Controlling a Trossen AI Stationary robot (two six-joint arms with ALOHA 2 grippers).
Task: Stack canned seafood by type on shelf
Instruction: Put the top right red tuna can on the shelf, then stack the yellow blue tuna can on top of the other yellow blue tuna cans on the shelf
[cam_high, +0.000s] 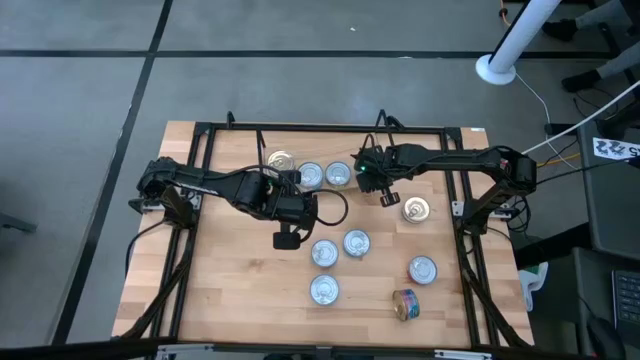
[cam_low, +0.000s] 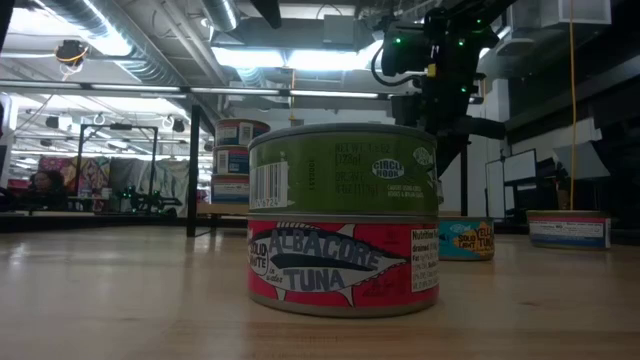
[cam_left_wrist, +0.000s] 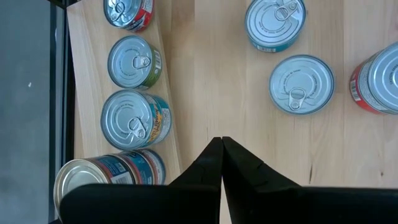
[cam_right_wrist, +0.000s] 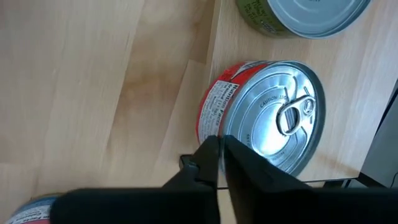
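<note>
**Right arm over the shelf row, fingers together**

The right gripper (cam_right_wrist: 221, 155) hangs with its fingers pressed together and nothing between them, directly above a red-labelled tin (cam_right_wrist: 267, 115) standing at the end of the shelf (cam_right_wrist: 186, 81) — the tin lies just ahead of and below the fingertips, lid up, a green-labelled tin (cam_right_wrist: 298, 15) beyond it. The left gripper (cam_left_wrist: 222, 155) is likewise closed and empty, over bare table, with the shelf row to one side. Loose tins (cam_high: 356, 243) lie nearer the left arm, so it seems better placed to fetch the next one.
</note>
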